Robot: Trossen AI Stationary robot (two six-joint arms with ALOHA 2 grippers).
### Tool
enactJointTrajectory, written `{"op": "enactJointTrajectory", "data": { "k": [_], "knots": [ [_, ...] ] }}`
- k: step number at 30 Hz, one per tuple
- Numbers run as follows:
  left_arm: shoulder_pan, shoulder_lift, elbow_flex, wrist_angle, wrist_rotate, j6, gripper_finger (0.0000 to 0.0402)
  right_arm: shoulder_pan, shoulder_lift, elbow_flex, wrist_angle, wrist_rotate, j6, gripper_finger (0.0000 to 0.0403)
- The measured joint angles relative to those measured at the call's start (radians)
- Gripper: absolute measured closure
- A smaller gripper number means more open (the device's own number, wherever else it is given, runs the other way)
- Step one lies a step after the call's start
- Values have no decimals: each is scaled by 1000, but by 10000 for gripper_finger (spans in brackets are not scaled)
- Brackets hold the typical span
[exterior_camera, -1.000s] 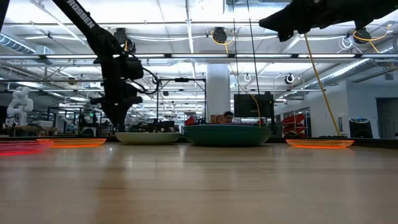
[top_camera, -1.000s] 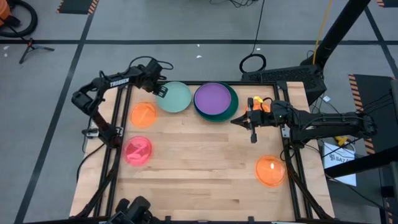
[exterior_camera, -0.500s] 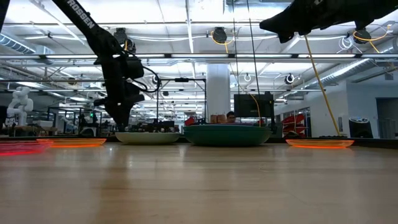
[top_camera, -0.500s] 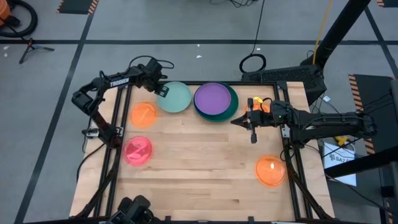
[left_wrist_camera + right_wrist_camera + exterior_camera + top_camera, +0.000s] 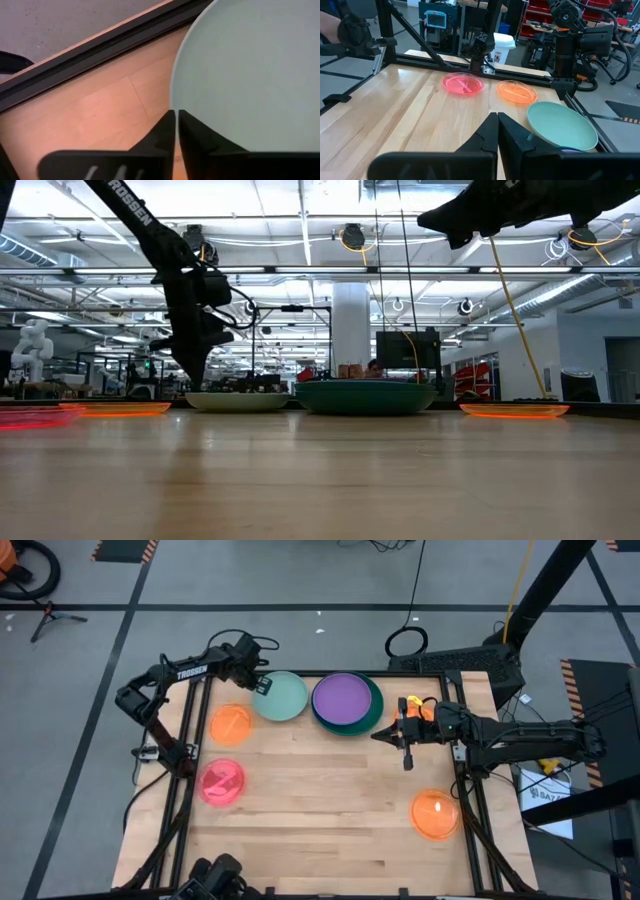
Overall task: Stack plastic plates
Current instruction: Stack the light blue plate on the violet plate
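Note:
A mint plate (image 5: 282, 698) rests on its base on the table at the far side. Next to it a purple plate (image 5: 343, 698) lies in a dark green plate (image 5: 377, 708). Three smaller translucent plates lie singly on the table: an orange one (image 5: 232, 724), a pink one (image 5: 222, 782) and an orange one (image 5: 436, 815). My left gripper (image 5: 262, 686) is at the mint plate's left far rim, shut on it. My right gripper (image 5: 378, 736) hangs shut above the table, right of the purple plate, holding nothing. My left gripper pinches the mint plate's rim (image 5: 173, 102) on the plate's left far side, one finger over the plate's inside (image 5: 200, 137) and one outside it. The fingers come from above, slanting down. The plate lies flat on the table (image 5: 237, 401).
Black frame rails (image 5: 187, 730) run along the table's left and right edges. A small orange object (image 5: 420, 705) sits by the right rail near my right arm. Bare wood (image 5: 320, 800) spreads across the table's middle and near side. A person (image 5: 371, 366) shows far behind the table.

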Motion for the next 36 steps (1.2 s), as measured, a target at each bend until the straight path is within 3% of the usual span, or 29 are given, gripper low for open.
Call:
{"op": "enactJointTrajectory", "data": {
  "k": [8, 14, 36],
  "knots": [
    [0, 0, 0, 18, -1, -4, 288, 0, 0, 0, -7, 0, 1, 403],
    [5, 0, 0, 37, -1, -17, 248, 0, 0, 0, -8, 0, 2, 403],
    [22, 142, -1, 97, -2, 16, 238, -1, 0, 0, -30, 0, 2, 403]
  ]
}}
